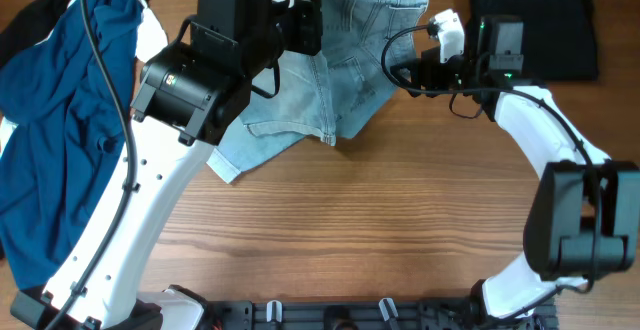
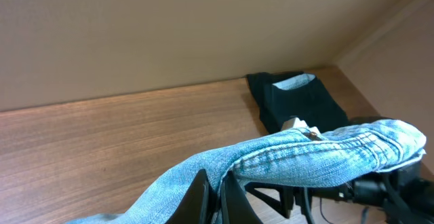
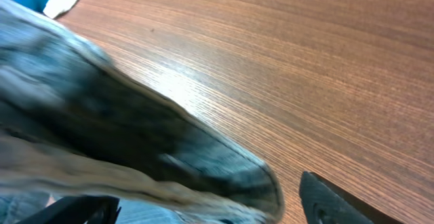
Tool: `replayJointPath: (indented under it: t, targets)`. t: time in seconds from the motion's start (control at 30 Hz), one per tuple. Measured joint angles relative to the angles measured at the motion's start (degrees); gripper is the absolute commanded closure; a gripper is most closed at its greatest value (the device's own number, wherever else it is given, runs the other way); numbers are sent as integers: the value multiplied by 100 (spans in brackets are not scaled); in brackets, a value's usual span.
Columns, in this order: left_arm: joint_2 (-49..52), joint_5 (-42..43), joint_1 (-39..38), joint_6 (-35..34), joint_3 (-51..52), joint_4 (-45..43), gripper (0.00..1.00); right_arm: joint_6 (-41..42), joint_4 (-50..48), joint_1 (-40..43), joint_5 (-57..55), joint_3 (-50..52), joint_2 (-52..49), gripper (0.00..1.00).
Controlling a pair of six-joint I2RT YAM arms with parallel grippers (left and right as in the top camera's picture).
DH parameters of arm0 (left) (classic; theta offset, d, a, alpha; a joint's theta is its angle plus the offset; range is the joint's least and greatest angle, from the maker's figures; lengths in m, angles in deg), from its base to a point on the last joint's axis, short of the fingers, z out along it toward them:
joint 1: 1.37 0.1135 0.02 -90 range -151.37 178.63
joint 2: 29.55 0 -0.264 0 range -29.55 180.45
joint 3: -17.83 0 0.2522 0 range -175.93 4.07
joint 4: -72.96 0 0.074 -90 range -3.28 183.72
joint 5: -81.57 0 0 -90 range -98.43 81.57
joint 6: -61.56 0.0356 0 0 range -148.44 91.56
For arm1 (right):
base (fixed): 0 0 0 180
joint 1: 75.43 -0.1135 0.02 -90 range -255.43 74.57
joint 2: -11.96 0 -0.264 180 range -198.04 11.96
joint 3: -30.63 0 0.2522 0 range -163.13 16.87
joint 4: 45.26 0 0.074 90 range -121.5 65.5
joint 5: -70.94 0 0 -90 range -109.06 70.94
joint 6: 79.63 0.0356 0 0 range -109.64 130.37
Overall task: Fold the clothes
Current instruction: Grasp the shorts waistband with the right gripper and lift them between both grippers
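Observation:
The pale denim shorts (image 1: 345, 75) lie bunched at the table's far middle, partly lifted. My left gripper (image 1: 312, 28) is shut on a fold of the shorts; in the left wrist view its jaws (image 2: 220, 193) pinch the denim (image 2: 319, 157), which drapes over them with the waistband to the right. My right gripper (image 1: 403, 72) is at the shorts' right edge. In the right wrist view its fingers (image 3: 203, 207) are wide apart with blurred denim (image 3: 135, 142) lying between them.
A deep-blue garment (image 1: 60, 110) is heaped at the left, over white and black cloth. A folded black garment (image 1: 535, 20) lies at the far right and also shows in the left wrist view (image 2: 298, 105). Bare wood table (image 1: 380, 220) lies in front.

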Motion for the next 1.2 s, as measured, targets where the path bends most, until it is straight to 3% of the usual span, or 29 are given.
replayJointPath:
  t: [0.07, 0.23, 0.37, 0.43, 0.47, 0.5, 0.63, 0.8, 0.93, 1.03, 1.2]
  targets:
    - [-22, -2, 0, 0, 0, 35, 96, -9, -160, 7, 20, 0, -212, 4]
    - [-350, -2, 83, 0, 2, 151, 96, -111, -656, 15, 905, 0, -570, 7]
    - [-566, -2, 131, -20, 0, 212, 96, 9, -1132, 15, 1370, 0, -599, 17]
    - [-575, -2, 131, -22, 0, 247, 96, 240, -1467, 15, 1467, 0, -601, 43]
    - [-575, -2, 131, -22, 0, 280, 96, 407, -1746, 15, 1554, 0, -605, 73]
    - [-575, -2, 131, -22, 0, 289, 96, 616, -1956, 15, 1665, 0, -608, 96]
    - [-575, -20, 175, -22, 0, 271, 96, 1401, -2621, 28, 2288, 2, -621, 96]
    - [-575, -42, 463, -42, 0, 260, 96, 2059, -2723, 186, 2791, 2, -584, 96]
    - [-575, -44, 901, -66, 0, 205, 96, 2330, -2396, 431, 2859, 11, 380, 96]
    - [-581, -46, 1141, -68, 0, -63, 96, 2343, -1349, 649, 2461, -2, 1757, 96]
    - [-861, -2, 1152, -68, 0, 87, 96, 1823, 1493, 756, 481, -251, 3569, 96]
